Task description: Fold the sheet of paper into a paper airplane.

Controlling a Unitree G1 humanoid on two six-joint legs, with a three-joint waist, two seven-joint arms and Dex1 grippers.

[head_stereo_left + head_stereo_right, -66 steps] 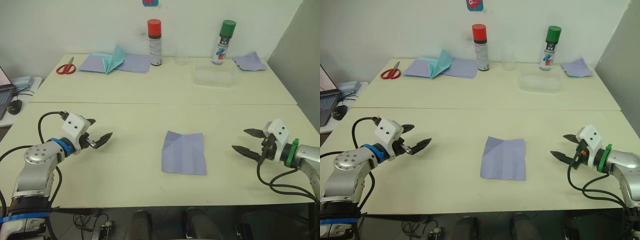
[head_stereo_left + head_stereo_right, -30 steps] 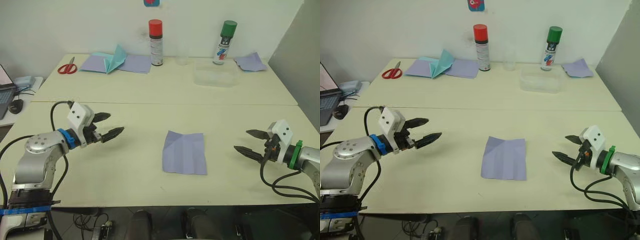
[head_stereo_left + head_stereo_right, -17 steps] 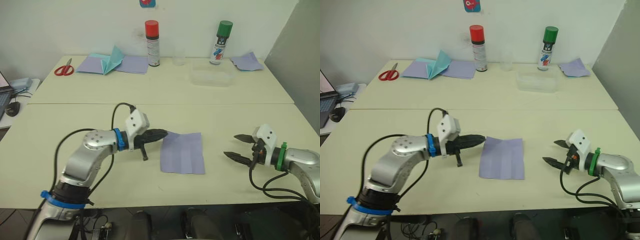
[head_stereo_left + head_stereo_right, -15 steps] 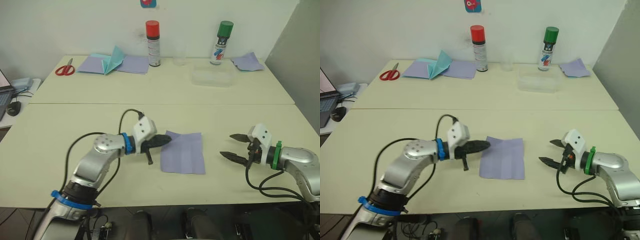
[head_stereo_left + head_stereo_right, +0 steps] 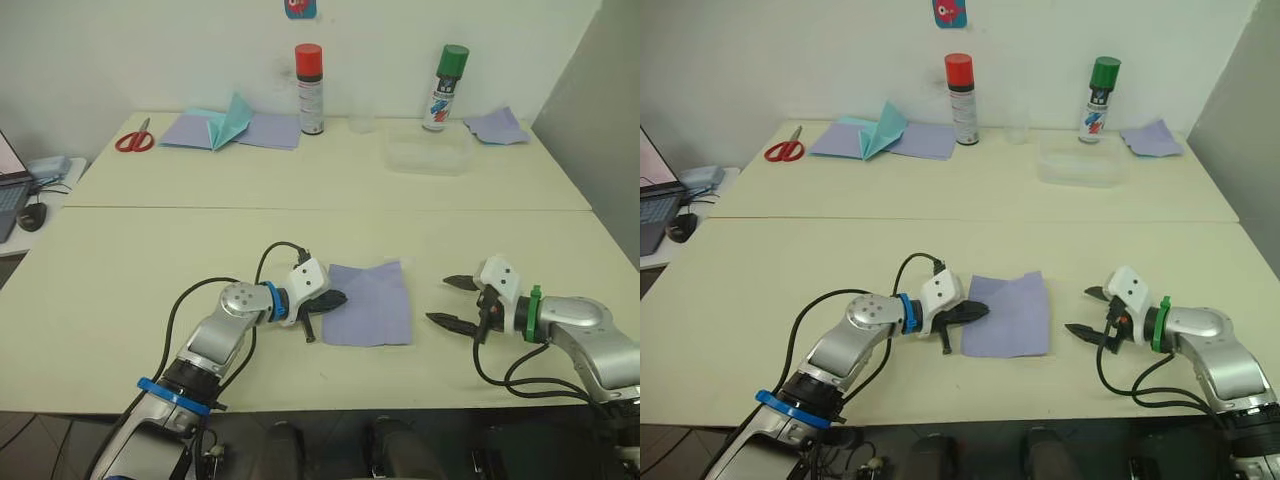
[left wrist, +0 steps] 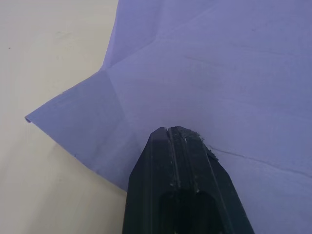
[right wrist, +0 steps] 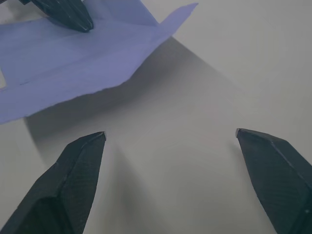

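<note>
Sheet of paper (image 5: pixel 370 304): lies flat on the near desk (image 5: pixel 150 290), creased, its far right corner lifted a little off the surface.
Left end effector (image 5: pixel 334 299): fingers pressed together, tips on the left edge of the sheet of paper, about midway along it; in the left wrist view the tips (image 6: pixel 178 134) rest on the lavender surface.
Right end effector (image 5: pixel 449 301): fingers spread wide, empty, just right of the sheet of paper and apart from it.
Open room: bare desk left of the sheet of paper and beyond it, up to the seam with the far desk (image 5: pixel 330 180).
Clear plastic container (image 5: pixel 428 155): on the far desk beyond the sheet of paper; contents cannot be told.
Back row: scissors (image 5: pixel 131 137), teal paper plane (image 5: pixel 230 118) on lavender sheets, red-capped spray can (image 5: pixel 309 88), green-capped spray can (image 5: pixel 445 87), lavender scrap (image 5: pixel 497 126).
</note>
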